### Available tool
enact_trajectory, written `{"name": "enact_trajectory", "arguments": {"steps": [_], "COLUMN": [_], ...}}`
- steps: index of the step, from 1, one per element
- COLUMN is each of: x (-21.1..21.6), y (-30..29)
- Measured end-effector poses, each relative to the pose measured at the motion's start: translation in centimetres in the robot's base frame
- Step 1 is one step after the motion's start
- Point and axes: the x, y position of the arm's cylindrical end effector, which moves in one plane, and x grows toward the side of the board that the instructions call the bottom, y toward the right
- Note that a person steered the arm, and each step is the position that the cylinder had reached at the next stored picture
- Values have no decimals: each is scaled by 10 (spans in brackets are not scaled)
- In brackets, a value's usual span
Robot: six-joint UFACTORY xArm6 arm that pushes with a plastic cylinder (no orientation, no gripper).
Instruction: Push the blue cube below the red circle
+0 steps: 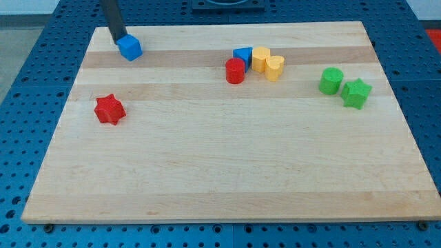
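The blue cube [129, 47] sits near the board's top left corner. My tip [119, 40] is at the cube's upper left side, touching or nearly touching it. The red circle [235, 71], a short red cylinder, stands right of centre near the view's top, far to the right of the cube. A blue triangular block [242, 55] sits just above and right of the red circle.
A yellow hexagon-like block [260, 58] and a yellow heart [274, 68] sit right of the red circle. A green cylinder [331, 81] and a green star [356, 94] lie at the right. A red star [109, 109] lies at the left. The wooden board [220, 179] rests on a blue perforated table.
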Motion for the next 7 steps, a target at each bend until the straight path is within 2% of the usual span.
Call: {"name": "enact_trajectory", "arguments": {"steps": [2,5,7], "x": [35,115,136], "y": [18,43,87]}}
